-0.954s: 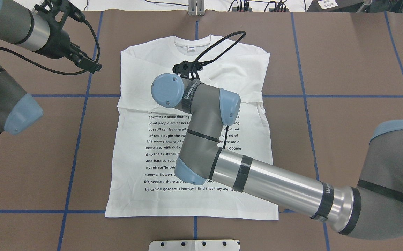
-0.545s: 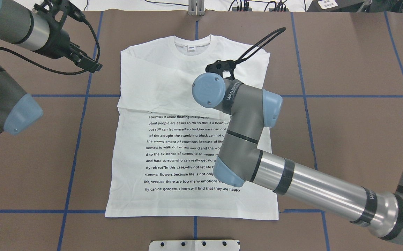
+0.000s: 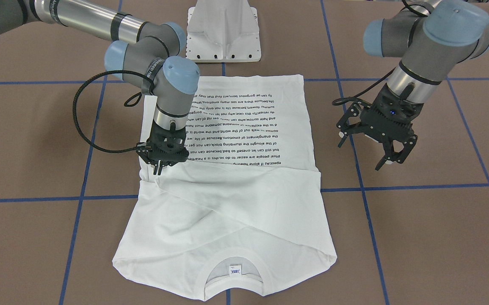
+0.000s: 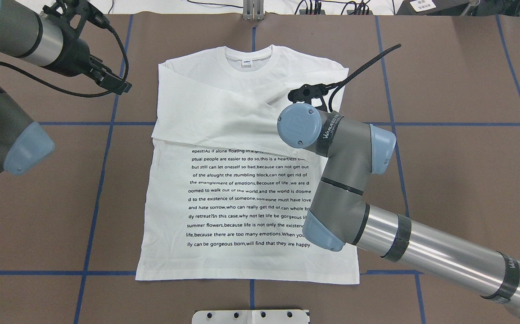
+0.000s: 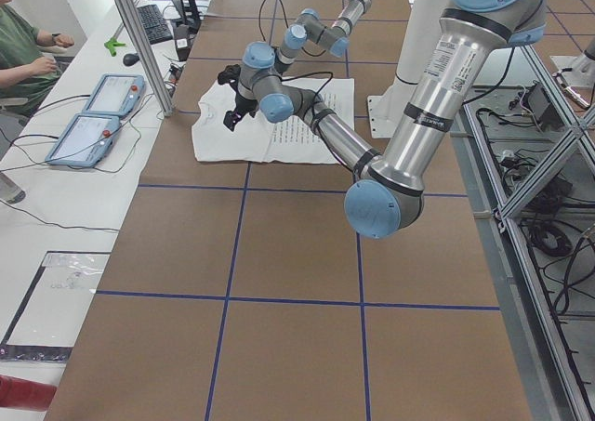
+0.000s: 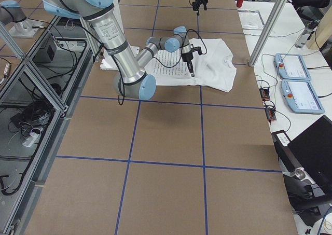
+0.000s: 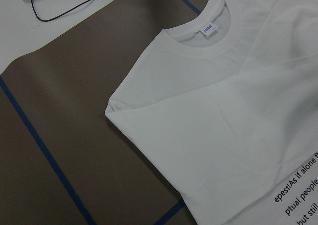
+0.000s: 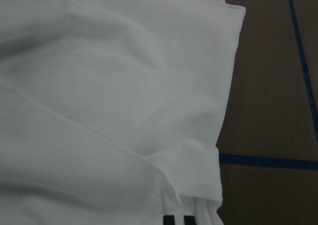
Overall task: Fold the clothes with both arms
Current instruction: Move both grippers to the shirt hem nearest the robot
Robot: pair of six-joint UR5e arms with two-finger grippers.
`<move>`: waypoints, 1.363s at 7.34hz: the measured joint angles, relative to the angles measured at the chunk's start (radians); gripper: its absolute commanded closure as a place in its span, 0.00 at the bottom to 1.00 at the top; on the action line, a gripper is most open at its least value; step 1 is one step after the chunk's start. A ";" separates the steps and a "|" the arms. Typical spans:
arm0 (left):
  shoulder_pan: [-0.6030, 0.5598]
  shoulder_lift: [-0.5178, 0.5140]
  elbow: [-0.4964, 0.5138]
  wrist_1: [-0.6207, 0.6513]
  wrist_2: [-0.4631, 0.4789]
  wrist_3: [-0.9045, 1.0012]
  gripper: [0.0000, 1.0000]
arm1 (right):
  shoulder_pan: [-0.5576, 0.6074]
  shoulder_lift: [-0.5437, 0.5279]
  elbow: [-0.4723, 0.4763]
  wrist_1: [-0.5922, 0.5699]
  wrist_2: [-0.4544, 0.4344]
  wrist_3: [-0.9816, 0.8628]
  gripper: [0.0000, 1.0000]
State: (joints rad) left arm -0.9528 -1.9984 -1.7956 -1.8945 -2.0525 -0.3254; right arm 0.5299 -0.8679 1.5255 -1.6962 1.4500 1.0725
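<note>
Though over T-shirt (image 3: 236, 203), right claw (image 3: 158, 169) near blue tape (image 3: 109, 198).

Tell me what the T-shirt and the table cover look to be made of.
T-shirt: soft matte white knit, likely cotton; it creases, collar ribbed. Table cover: matte brown paper or board, seemingly; flat, with blue tape lines.

white t-shirt (image 4: 165, 252) flat, sleeves (image 4: 223, 117) seemingly folded across chest, right arm (image 4: 345, 180) over it, left arm (image 4: 39, 42) aside
</note>
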 measured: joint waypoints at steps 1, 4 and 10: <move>0.001 0.002 -0.004 0.001 0.000 -0.012 0.00 | 0.008 0.013 0.012 0.003 0.012 -0.002 0.00; 0.049 0.047 -0.075 0.005 0.009 -0.218 0.00 | 0.027 -0.085 0.295 0.005 0.144 0.041 0.00; 0.589 0.309 -0.395 0.004 0.416 -0.977 0.00 | -0.390 -0.507 0.805 0.046 -0.142 0.521 0.00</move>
State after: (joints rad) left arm -0.3635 -1.6890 -2.1910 -1.8909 -1.6369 -1.3026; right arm 0.1403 -1.3750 2.3306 -1.6503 1.3078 1.5934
